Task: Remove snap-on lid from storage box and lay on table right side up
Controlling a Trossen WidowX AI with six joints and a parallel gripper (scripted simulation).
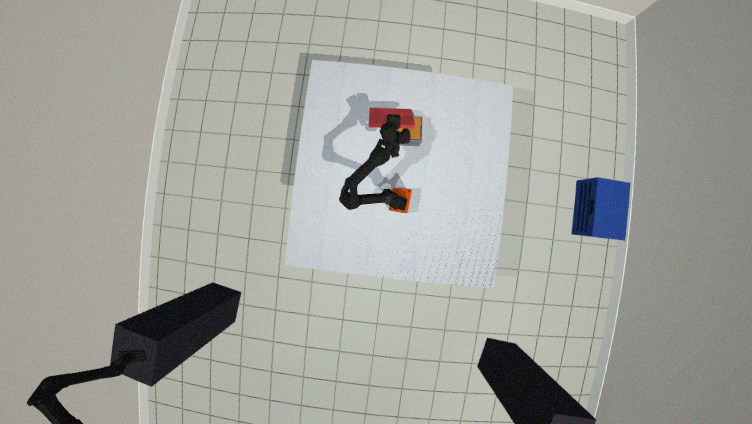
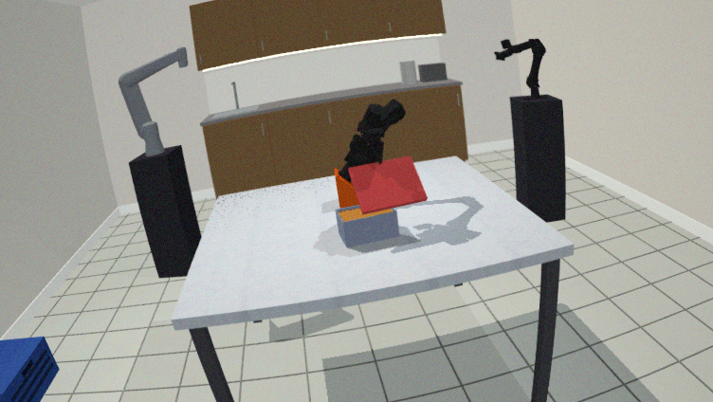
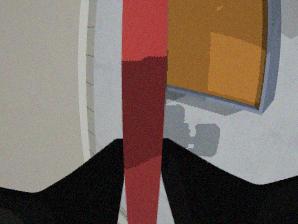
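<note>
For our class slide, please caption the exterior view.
A black arm holds the red lid, tilted, above the open storage box.
</note>
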